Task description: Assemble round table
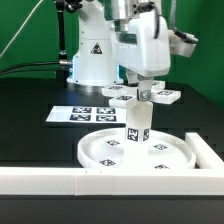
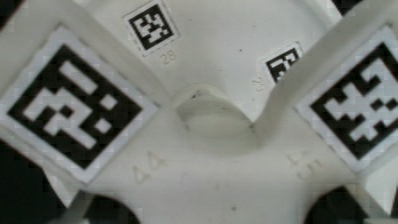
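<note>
Evidently the build is sitting well past its halfway mark. The fingers (image 2: 103,212) are pinching the centre of the cross-shaped foot piece (image 1: 141,96). In the wrist view the white plastic is filling the whole space between the two dark tips with no gap showing, so I am judging them clamped on it rather than merely hovering. Directly beneath the fingers the short post (image 1: 135,125) is standing upright, and the foot piece is lying level across its top end, its tagged arms spreading out to either side of the fingers. Whether the two are touching or already threaded together is not showing. Lower again, under the post, the rimmed round disc (image 1: 95,150) is lying flat on the black worktop (image 1: 30,110) and carrying the post near its middle, so that joint is looking done. The foot joint is looking like the step in hand: probably seating and turning the foot piece until it is tight, then freeing it and turning the table over onto its foot. Beyond the fingers, nearer the arm's base, the marker board (image 1: 80,113) is lying flat, while the long border wall (image 1: 60,182) is running along the near side of the disc.
</note>
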